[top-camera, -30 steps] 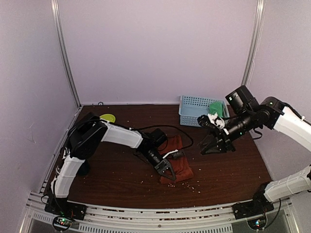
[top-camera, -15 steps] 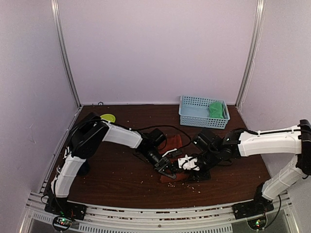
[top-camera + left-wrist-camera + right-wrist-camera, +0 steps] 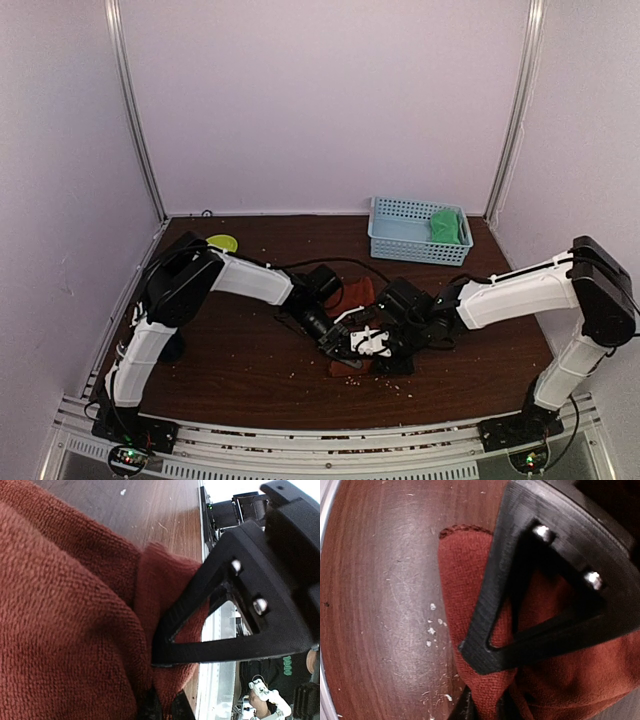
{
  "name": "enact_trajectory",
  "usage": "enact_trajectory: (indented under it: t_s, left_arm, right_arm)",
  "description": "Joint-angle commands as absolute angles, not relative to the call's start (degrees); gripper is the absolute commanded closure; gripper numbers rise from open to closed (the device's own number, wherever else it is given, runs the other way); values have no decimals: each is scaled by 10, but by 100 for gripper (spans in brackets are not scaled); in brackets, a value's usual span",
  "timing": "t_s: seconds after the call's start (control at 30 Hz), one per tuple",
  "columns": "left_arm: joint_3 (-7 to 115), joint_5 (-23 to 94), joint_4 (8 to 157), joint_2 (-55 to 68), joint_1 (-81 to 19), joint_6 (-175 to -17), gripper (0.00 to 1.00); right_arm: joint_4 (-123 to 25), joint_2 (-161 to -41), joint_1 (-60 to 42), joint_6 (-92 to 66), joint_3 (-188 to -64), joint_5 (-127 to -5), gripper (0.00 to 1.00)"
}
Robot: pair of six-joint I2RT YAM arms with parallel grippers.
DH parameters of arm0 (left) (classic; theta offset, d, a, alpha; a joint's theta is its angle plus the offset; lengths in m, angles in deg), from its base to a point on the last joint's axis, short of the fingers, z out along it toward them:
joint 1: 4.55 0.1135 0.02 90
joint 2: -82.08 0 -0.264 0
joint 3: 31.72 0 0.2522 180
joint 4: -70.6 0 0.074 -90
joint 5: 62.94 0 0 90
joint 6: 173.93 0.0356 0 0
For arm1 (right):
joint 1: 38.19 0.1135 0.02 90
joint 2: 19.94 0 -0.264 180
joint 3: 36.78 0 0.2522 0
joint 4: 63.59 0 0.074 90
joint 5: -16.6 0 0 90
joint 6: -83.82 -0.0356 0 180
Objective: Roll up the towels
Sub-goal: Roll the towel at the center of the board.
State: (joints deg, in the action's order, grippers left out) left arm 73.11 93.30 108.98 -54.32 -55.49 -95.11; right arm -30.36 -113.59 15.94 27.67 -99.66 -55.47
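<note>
rust towel (image 3: 360, 291) edge pinched by left tool (image 3: 160, 707), right tool (image 3: 482, 708) closing on it, basket (image 3: 410, 248) well apart

The rust towel (image 3: 65, 605) is matt terry cloth, fuzzy and looped in the left wrist view. The right wrist view shows its stitched hem at 12 o'clock. The table (image 3: 380, 580) is dark wood, glossy, finely scratched and dusted with pale crumbs. The left fingers (image 3: 285, 605) and right fingers (image 3: 560, 515) are matt black plastic with fine layered ridges, set with shiny metal screws (image 3: 592, 579). At 1 o'clock on the table, the basket (image 3: 405, 245) is pale-blue perforated plastic holding a soft green towel (image 3: 447, 225).
</note>
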Motion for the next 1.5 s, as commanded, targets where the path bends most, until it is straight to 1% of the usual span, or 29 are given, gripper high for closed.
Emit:
enact_trajectory:
  t_s: [0.0, 0.07, 0.17, 0.27, 0.33, 0.4, 0.5, 0.57, 0.67, 0.77, 0.9, 1.07, 1.3, 1.47]
  left_arm:
    - [727, 883, 1113, -539, -546, -940, 98]
    - [701, 867, 1095, -513, -536, -948, 91]
    - [628, 800, 1034, -424, -515, -967, 73]
    - [568, 706, 1005, -325, -495, -960, 62]
    - [530, 650, 989, -268, -484, -958, 58]
    - [499, 599, 973, -215, -483, -950, 57]
    - [424, 550, 908, -124, -498, -927, 52]
    - [385, 494, 877, -53, -537, -866, 49]
    - [363, 363, 864, -12, -617, -780, 45]
    - [381, 283, 884, -30, -684, -712, 45]
    - [418, 265, 900, -94, -729, -655, 46]
    - [458, 238, 898, -191, -746, -600, 52]
    - [494, 182, 884, -275, -750, -554, 53]
    - [496, 145, 874, -308, -751, -541, 53]
  right_arm:
    - [-297, -1147, 148, 265, -1004, -539, 95]
    - [-283, -1146, 133, 256, -1008, -506, 100]
    - [-243, -1156, 110, 244, -1027, -444, 100]
    - [-202, -1174, 86, 230, -1045, -376, 100]
    - [-157, -1195, 81, 229, -1067, -334, 100]
    - [-106, -1224, 79, 230, -1096, -294, 100]
    - [-46, -1275, 51, 227, -1140, -232, 100]
    - [-14, -1318, 24, 232, -1173, -207, 100]
    - [52, -1392, -10, 247, -1244, -200, 100]
    - [108, -1461, -28, 268, -1313, -181, 100]
    - [143, -1511, -41, 281, -1345, -156, 100]
    - [149, -1523, -42, 281, -1352, -161, 100]
    - [157, -1528, -42, 288, -1346, -154, 100]
    - [175, -1525, -42, 314, -1340, -142, 100]
